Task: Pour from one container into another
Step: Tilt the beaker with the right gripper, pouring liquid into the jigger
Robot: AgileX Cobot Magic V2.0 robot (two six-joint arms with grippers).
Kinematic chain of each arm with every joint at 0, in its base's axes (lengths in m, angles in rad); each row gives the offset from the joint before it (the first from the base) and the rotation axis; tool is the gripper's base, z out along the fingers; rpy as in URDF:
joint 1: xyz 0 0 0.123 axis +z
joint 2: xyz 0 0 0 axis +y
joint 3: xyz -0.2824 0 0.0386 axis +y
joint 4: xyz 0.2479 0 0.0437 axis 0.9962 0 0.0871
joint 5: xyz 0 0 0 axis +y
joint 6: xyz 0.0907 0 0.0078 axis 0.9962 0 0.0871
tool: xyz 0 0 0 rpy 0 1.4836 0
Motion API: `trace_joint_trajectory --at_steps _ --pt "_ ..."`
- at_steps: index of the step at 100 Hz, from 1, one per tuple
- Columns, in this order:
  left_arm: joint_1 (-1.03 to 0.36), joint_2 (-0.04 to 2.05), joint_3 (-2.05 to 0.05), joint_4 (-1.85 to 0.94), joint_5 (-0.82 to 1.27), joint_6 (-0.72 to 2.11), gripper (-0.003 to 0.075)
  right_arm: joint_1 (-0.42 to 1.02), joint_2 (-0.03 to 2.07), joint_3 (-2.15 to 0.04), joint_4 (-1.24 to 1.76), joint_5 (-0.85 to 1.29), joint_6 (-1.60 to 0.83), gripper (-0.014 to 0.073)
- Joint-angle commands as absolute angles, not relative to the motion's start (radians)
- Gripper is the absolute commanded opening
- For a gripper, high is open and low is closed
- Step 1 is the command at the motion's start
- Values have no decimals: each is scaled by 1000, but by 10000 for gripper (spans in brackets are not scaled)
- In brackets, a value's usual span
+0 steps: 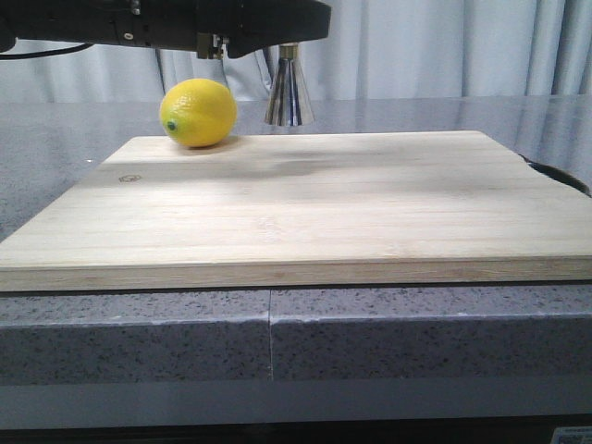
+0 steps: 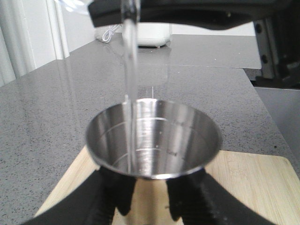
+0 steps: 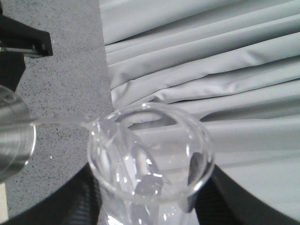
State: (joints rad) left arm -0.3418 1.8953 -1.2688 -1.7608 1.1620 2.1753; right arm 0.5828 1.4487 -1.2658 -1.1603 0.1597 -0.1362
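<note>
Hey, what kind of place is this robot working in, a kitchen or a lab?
Most likely a kitchen or home bar mock-up: a speckled grey stone counter, a wooden cutting board with a lemon, and a steel jigger. The grey curtain backdrop hints it is staged.

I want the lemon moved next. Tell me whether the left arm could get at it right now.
Probably not yet. The left pincer is shut on the steel jigger, and liquid is streaming into it from the glass beaker. The lemon sits in the open on the cutting board, so only the occupied pincer stands in the way.
</note>
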Motion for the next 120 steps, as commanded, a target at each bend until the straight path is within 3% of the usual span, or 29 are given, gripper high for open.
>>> trace_joint_trajectory --at_steps 1,120 --pt "-350 1836 -1298 -1853 1267 2168 262 582 1414 -1305 -1201 125 -144 295" --pt "-350 1836 -1298 -1853 1267 2168 261 582 1414 -1305 -1354 125 -144 295"
